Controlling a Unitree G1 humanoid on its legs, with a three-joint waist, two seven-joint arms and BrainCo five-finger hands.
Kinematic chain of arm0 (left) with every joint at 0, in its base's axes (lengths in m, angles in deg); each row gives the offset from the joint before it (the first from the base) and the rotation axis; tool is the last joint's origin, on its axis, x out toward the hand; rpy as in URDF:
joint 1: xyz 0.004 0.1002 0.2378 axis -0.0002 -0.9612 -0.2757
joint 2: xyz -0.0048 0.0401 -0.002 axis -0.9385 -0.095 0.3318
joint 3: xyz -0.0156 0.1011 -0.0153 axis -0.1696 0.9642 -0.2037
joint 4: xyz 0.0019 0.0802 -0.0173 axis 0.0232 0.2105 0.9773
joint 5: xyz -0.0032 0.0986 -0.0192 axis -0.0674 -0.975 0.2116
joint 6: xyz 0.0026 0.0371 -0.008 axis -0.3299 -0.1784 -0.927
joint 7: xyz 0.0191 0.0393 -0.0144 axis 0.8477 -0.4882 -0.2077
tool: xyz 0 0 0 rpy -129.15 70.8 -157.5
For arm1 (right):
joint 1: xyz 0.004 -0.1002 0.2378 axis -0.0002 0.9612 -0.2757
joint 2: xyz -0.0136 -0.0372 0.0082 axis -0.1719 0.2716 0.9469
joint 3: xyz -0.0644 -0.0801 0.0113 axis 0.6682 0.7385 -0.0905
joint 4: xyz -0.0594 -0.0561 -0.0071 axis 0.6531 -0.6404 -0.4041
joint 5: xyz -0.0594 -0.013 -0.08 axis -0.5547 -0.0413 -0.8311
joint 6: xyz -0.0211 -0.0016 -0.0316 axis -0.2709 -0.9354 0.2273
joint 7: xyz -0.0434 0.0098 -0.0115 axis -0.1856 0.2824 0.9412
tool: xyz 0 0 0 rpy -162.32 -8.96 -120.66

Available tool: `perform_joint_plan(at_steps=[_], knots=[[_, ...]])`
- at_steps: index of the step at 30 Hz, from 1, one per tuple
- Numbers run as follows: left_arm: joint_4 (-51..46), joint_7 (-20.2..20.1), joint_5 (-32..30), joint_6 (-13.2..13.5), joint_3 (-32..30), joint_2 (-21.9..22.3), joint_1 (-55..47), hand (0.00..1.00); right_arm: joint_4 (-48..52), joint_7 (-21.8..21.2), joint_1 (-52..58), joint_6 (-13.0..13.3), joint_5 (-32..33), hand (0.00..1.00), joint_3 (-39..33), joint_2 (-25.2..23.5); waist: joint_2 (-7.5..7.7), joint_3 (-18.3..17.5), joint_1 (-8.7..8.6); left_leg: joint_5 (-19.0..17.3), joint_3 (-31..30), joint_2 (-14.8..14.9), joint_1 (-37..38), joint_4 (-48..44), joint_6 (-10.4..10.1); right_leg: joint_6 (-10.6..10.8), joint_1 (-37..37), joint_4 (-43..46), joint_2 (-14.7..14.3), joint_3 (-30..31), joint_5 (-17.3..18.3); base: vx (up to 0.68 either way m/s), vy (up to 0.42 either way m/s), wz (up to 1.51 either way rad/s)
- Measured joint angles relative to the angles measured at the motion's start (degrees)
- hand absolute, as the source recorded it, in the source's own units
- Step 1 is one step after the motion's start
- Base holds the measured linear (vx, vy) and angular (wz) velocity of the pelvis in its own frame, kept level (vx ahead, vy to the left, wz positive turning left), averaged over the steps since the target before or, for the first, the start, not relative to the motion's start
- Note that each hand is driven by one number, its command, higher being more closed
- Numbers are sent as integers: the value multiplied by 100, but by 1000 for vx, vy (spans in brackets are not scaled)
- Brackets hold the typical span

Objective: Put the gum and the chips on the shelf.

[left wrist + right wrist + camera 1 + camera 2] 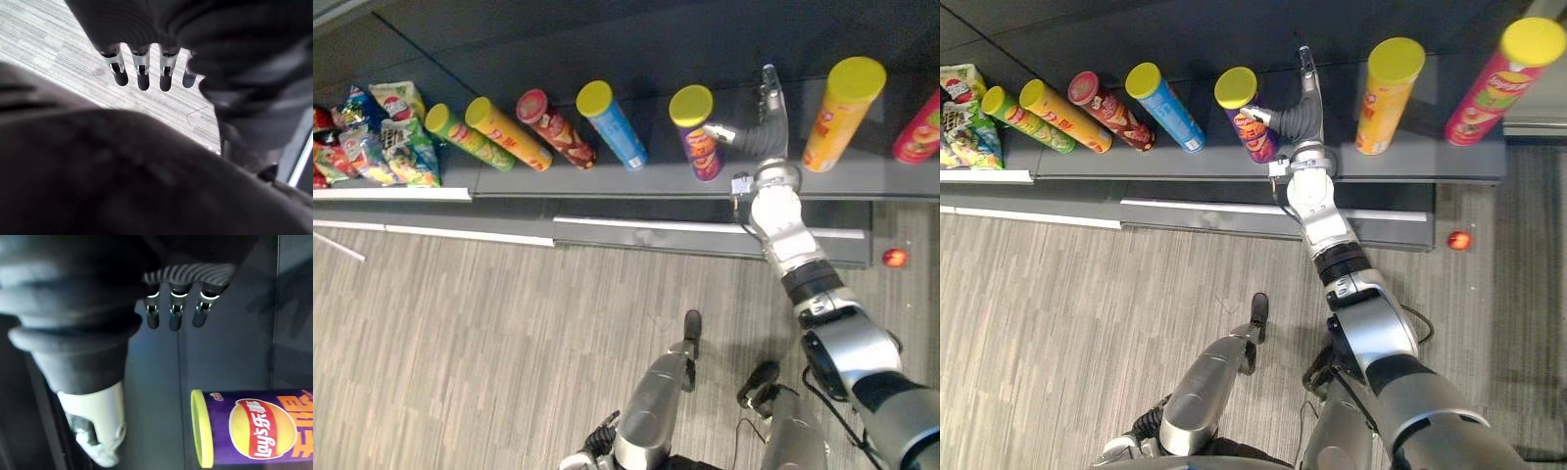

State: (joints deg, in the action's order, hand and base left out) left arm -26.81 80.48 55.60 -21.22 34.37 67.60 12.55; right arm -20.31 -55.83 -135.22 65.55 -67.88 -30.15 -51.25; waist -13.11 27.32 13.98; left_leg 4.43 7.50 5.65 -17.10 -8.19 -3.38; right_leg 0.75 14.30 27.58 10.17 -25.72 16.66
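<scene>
Your R hand (770, 110) is hovering over the dark shelf (607, 182) at 1 o'clock, fingers straight, thumb spread wide, holding nothing. The purple chips can (697, 137) is standing upright on the shelf at the hand's 9 o'clock, just beside the thumb, long axis vertical. Your L hand (691, 331) is hanging relaxed at 6 o'clock, so R is nearer. Can't tell where the gum is.

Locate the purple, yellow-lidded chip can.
Left eye view: the purple chip can stands on the dark shelf, right of centre, between the blue can and the orange can, right hand beside it.
</scene>
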Motion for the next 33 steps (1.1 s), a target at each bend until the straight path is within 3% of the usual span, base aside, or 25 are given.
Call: perform_joint_plan(at_steps=[6,10,13,15,18,21,25,28,33], knots=[[-34,-71,-80,69,-254,-22,-108,0,839,-344,395,135,223,0,98,-393,172,118,-308,-52,184,39,345,127,21,53,-317,-334,-96,133,-164,26,32,-18],[-33,-52,-253,124,-474,-56,-152,0,1485,-602,960,150,286,0,339,-790,370,126,-358,-82,418,62,689,258,27,97,-604,-570,-167,285,-261,58,31,-20],[6,81,-294,169,-597,-95,-261,0,1822,-846,1329,135,468,0,730,-1135,611,6,-482,-104,511,75,867,378,20,128,-772,-780,-228,347,-332,50,29,-16],[48,140,-303,179,-721,-155,-397,0,2035,-1107,1658,-32,753,0,1071,-1338,847,-220,-582,-173,620,97,976,423,27,141,-898,-989,-282,419,-411,83,41,-20],[94,275,-497,178,-768,-165,-510,0,2162,-1308,2176,-227,1075,0,1389,-1433,957,-586,-595,-259,758,99,1079,449,47,196,-1051,-1283,-335,522,-547,83,62,-23],[248,358,-664,179,-882,-157,-562,0,2333,-1742,2799,-586,1292,0,2031,-1430,1045,-889,-628,-317,1026,91,1335,624,60,259,-1239,-1600,-390,753,-721,102,70,-38],[464,401,-757,178,-991,-163,-673,0,2491,-2145,3758,-964,1344,0,2618,-1416,1175,-1202,-853,-375,1260,29,1688,831,60,306,-1471,-1792,-384,956,-800,76,51,-27],[636,451,-939,183,-1042,-164,-731,0,2602,-2333,4485,-1026,1345,0,2696,-1217,1239,-1482,-932,-315,1518,-55,2024,1254,42,347,-1563,-1885,-385,1166,-823,51,54,-39],[757,473,-1005,295,-1040,-201,-789,0,2779,-2382,5273,-1123,1531,0,2373,-917,1343,-1616,-1089,-325,1717,-125,2238,1407,41,398,-1637,-1952,-368,1371,-854,52,51,-22]])
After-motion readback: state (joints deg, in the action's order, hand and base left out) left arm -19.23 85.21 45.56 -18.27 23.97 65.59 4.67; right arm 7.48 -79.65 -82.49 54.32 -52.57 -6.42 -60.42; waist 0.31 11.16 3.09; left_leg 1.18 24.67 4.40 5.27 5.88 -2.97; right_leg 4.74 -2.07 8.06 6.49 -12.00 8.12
